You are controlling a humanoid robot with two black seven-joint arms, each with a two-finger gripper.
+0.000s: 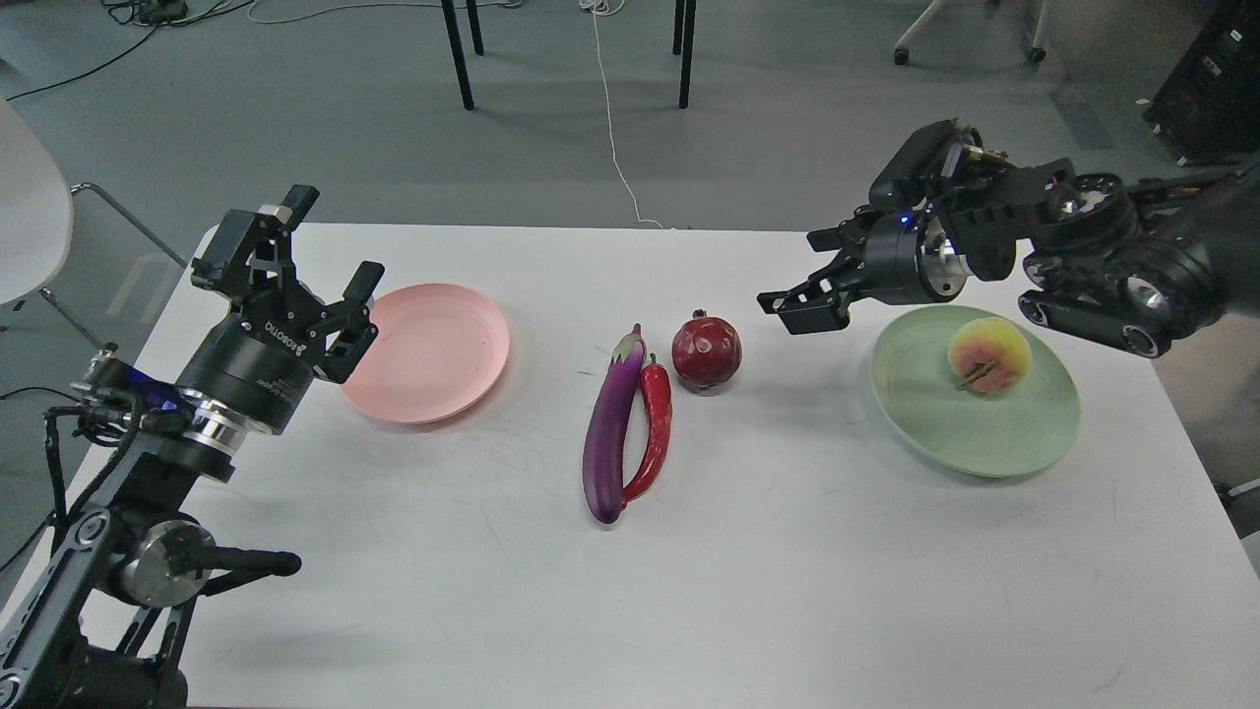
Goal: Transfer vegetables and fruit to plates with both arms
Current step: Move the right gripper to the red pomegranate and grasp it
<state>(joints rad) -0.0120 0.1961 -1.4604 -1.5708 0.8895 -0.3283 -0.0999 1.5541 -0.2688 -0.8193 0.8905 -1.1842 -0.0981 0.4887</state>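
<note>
A big white table (787, 591) held everything. The left arm (148, 463) came up from the bottom left corner and bent upward. Its end effector (320, 251) pointed up and away, with its two fingers spread wide and nothing between them. It hung over the left edge of the pink plate (443, 345).

The right arm (1122, 266) reached in from the right side and lay almost flat above the table. Its end effector (792, 305) pointed left, over the table between the pomegranate and the green plate. Its fingers were wide apart and held nothing.

The green plate (984, 433) sat on the right side of the table. The pink plate sat on the left side and had nothing on it.

The purple eggplant (610, 433) lay in the middle of the table, with its pale cap at the far end. The red chili pepper (655, 433) lay right against its right side. The dark red pomegranate (706, 350) stood just beside their far ends. The peach (989, 354) sat on the green plate, toward its far side.
</note>
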